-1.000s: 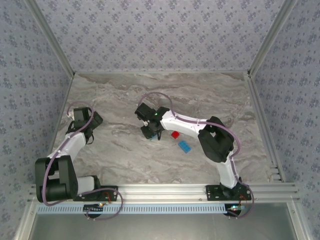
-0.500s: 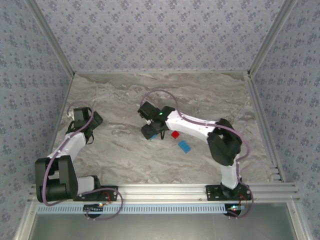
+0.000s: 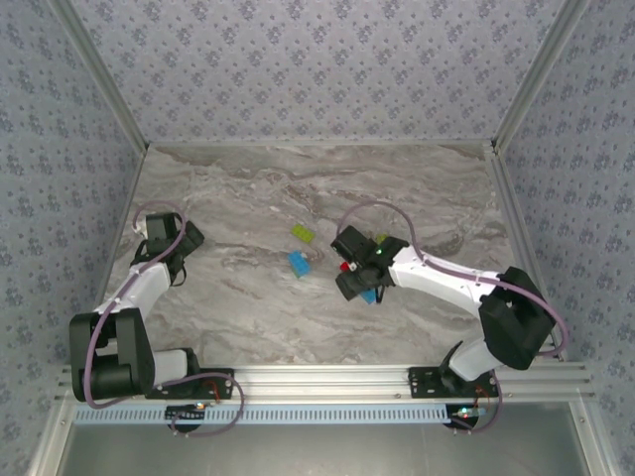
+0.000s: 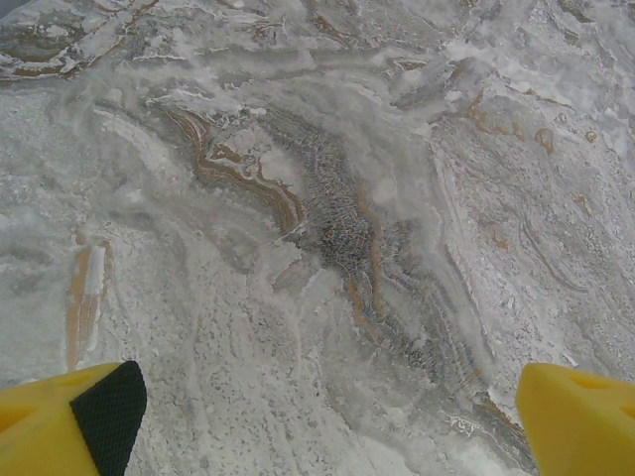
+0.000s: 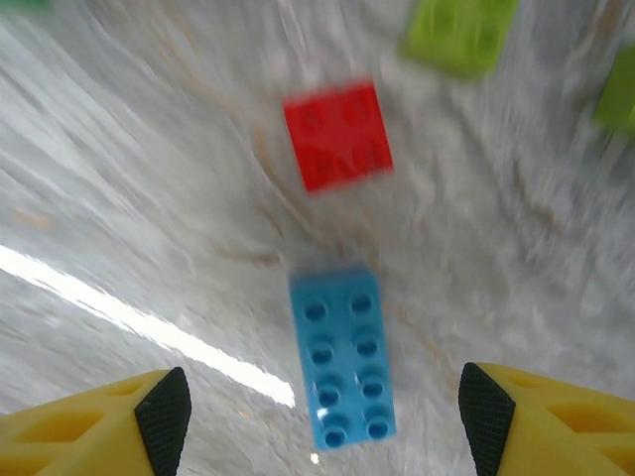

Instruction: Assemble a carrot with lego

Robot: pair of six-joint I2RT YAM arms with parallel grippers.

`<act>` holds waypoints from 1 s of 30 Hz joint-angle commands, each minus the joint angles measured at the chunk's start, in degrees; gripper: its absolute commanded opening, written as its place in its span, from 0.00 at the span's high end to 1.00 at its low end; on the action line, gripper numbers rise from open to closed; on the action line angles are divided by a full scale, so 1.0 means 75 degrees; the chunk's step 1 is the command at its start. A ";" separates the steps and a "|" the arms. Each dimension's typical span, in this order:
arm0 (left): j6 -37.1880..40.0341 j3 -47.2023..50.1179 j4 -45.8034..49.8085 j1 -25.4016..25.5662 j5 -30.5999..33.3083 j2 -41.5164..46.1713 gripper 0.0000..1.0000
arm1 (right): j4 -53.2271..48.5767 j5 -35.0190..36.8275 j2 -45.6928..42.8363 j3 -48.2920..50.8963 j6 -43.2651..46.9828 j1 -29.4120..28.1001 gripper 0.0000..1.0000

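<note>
The lego lies mostly as loose bricks on the marble table (image 3: 248,188); the carrot is out of view. My right gripper (image 3: 359,288) (image 5: 324,421) hangs open just above a blue eight-stud brick (image 5: 342,359) (image 3: 370,297), which lies flat between its fingertips (image 5: 164,416), untouched. Beyond it are a red brick (image 5: 337,136) (image 3: 345,266) and a lime-green brick (image 5: 458,35). Further left lie another blue brick (image 3: 298,263) and a lime-green brick (image 3: 303,234). My left gripper (image 3: 190,241) (image 4: 337,426) is open over bare table at the far left.
A second lime-green piece (image 5: 617,94) shows at the right edge of the right wrist view and a dark green one (image 5: 20,5) at its top left corner. Patterned walls and metal rails (image 3: 516,228) enclose the table.
My right gripper opened, left a blue brick at the table's middle and swung right and nearer, over the other blue brick. A lime-green brick is uncovered. The left arm stayed still.
</note>
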State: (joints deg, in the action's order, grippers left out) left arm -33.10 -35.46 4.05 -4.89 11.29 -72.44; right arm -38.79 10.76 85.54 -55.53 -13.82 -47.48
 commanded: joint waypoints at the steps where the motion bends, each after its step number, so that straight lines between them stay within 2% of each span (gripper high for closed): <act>1: -0.0047 -0.0217 -0.0037 -0.0029 -0.0035 0.0134 0.03 | 0.0272 0.0076 -0.0146 0.0379 -0.0334 0.0067 0.24; 6: -0.0061 -0.0198 -0.0037 -0.0034 -0.0060 0.0120 0.03 | 0.0791 -0.0011 -0.0123 0.0888 -0.0337 0.0379 0.24; 9: -0.0063 -0.0208 -0.0037 -0.0028 -0.0061 0.0120 0.03 | 0.1124 -0.0417 -0.0114 0.1044 -0.0285 0.0641 0.25; 17: -0.0039 -0.0217 -0.0037 -0.0032 -0.0036 0.0109 0.03 | 0.1477 -0.0778 0.0476 0.0999 -0.0046 0.0837 0.30; 24: -0.0039 -0.0240 -0.0047 -0.0031 -0.0031 0.0053 0.02 | 0.1515 -0.0873 0.0764 0.0925 -0.0008 0.0836 0.40; 30: -0.0045 -0.0252 -0.0048 -0.0036 -0.0039 0.0035 0.03 | 0.1439 -0.0893 0.0854 0.0856 -0.0008 0.0835 0.57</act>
State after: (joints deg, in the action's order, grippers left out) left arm -33.10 -35.46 4.03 -4.89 11.18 -72.44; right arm -27.16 4.54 90.83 -47.94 -13.93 -41.36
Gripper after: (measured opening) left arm 0.974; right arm 0.445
